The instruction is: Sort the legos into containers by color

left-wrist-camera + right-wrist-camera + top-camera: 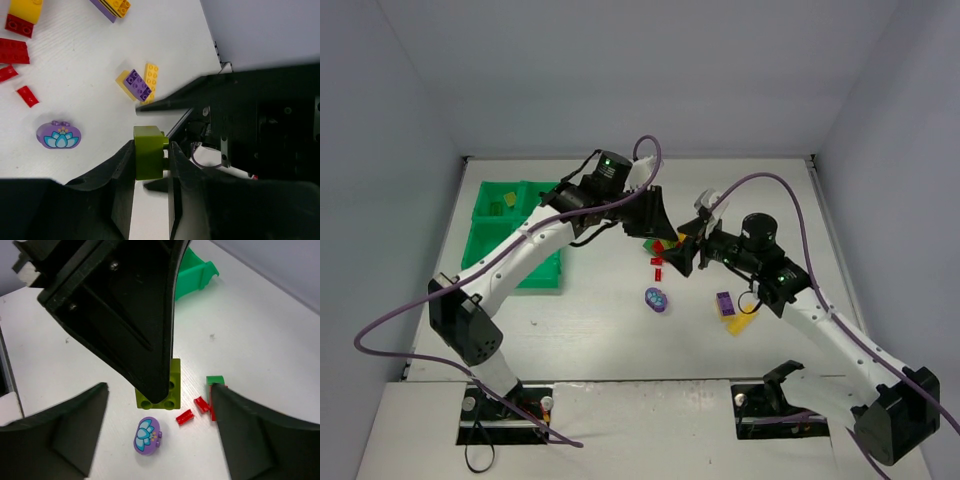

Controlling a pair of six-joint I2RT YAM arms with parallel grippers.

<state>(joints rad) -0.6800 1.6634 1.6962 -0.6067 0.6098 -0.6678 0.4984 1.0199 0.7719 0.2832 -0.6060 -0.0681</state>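
Olive brick point(149, 159) clamped in left hand point(151, 151), apart from green tray point(485, 242).

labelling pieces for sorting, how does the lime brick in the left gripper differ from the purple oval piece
The lime brick is boxy and plain; the purple oval piece is rounded with a lotus print. The lime brick is clamped in the left gripper; the purple oval piece lies free on the table. Both are unsorted legos.

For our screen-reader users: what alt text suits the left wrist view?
The left pincer grips an olive brick. On the white table beyond lie a purple lotus oval, red plates and purple-and-yellow bricks.
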